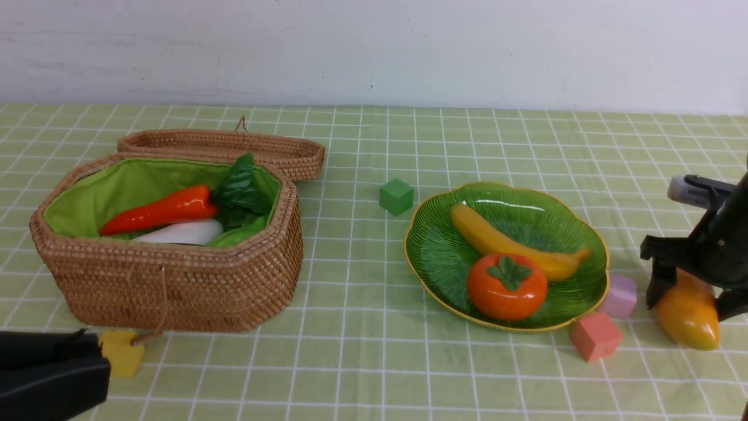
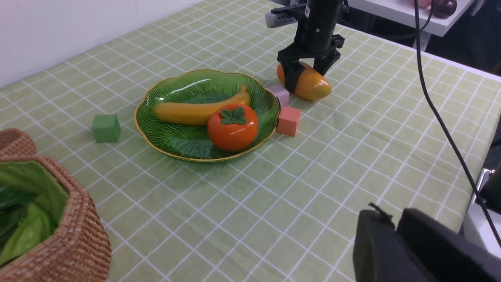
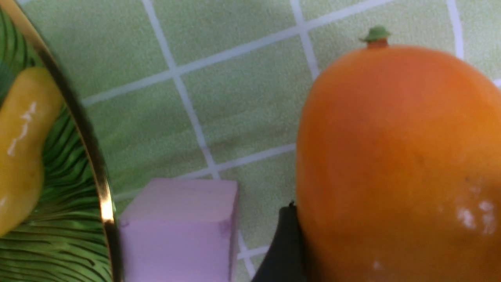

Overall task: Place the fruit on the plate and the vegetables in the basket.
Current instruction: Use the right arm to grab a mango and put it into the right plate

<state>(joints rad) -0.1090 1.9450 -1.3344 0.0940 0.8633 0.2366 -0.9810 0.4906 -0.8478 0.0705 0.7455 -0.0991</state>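
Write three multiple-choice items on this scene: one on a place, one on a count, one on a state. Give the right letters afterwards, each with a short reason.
1. Where does the mango lie?
A. on the plate
B. on the tablecloth, on the far side of the pink cubes from the plate
C. in the basket

2. How many fruits lie on the plate?
A. one
B. two
C. three

3. How do the right gripper's fingers stand?
A. spread on either side of the mango
C. shut in the air above the plate
B. closed on the green cube

Answers:
1. B: the mango rests on the cloth by the light pink cube, outside the plate's rim.
2. B: only the banana and the persimmon are on it.
3. A: the left wrist view shows a finger on each side of the mango, which rests on the table.
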